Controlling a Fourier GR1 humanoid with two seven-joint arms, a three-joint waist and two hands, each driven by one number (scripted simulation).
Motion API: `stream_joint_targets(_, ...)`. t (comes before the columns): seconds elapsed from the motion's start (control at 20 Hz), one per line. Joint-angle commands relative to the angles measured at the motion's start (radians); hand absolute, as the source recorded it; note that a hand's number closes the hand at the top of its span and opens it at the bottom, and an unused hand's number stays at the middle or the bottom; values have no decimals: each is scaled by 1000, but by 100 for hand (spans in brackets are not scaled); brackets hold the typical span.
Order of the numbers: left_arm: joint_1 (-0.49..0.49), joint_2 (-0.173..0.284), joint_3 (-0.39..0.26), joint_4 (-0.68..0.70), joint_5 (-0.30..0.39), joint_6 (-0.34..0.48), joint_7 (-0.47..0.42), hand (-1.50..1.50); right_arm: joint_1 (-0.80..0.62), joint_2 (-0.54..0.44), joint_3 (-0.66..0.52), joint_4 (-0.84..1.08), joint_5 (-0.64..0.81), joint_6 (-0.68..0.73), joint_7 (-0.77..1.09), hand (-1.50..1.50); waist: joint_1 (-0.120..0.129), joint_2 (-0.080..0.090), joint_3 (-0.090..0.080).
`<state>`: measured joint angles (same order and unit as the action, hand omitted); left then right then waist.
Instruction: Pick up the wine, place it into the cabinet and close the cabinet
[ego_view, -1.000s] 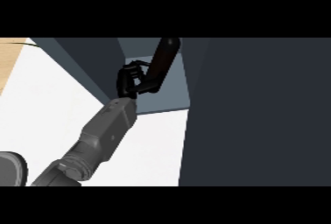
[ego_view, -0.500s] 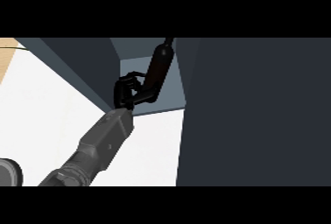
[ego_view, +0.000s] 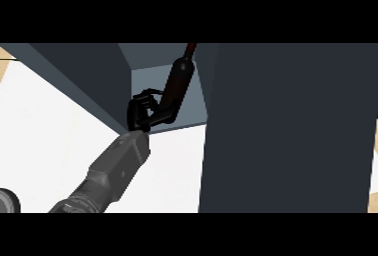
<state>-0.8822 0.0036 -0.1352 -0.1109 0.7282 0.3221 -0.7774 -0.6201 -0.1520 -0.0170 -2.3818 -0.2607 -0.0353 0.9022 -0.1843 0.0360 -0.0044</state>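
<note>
The wine bottle (ego_view: 179, 80) is dark and slim, and leans with its neck up and to the right inside the open cabinet (ego_view: 88, 75). My left hand (ego_view: 142, 111) is shut on the bottle's lower part, at the front edge of the cabinet's pale inner floor (ego_view: 190, 107). Its grey forearm (ego_view: 111, 170) rises from the lower left. The bottle's base is hidden behind the hand, so I cannot tell whether it rests on the floor. My right hand shows nowhere.
The cabinet's open dark door (ego_view: 288, 130) fills the right half of the view and hides whatever is behind it. White counter (ego_view: 52, 130) lies left of the arm. A grey round thing (ego_view: 6, 200) sits at the lower left edge.
The hand and the bottle's lower end have slid slightly down in the view toward the cabinet's front edge. The forearm has kept about the same slant. The hold on the bottle is unchanged.
</note>
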Motion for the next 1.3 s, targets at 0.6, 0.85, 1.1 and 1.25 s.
stream_joint_targets(0.6,-86,-4,-55,-39,68,115,64,150,47,23,-1,-21,-17,10,-24,-150,-1,4,1)
stream_joint_targets(0.85,-139,-4,-66,-43,80,135,77,150,17,0,-43,16,-37,20,-24,-150,5,11,1)
stream_joint_targets(1.1,-153,-4,-78,-17,79,157,83,150,55,-7,-53,-38,-46,24,-17,-150,11,6,3)
stream_joint_targets(1.25,-219,-4,-72,-4,81,163,132,150,48,-3,-55,-1,-31,26,-37,-150,36,8,3)
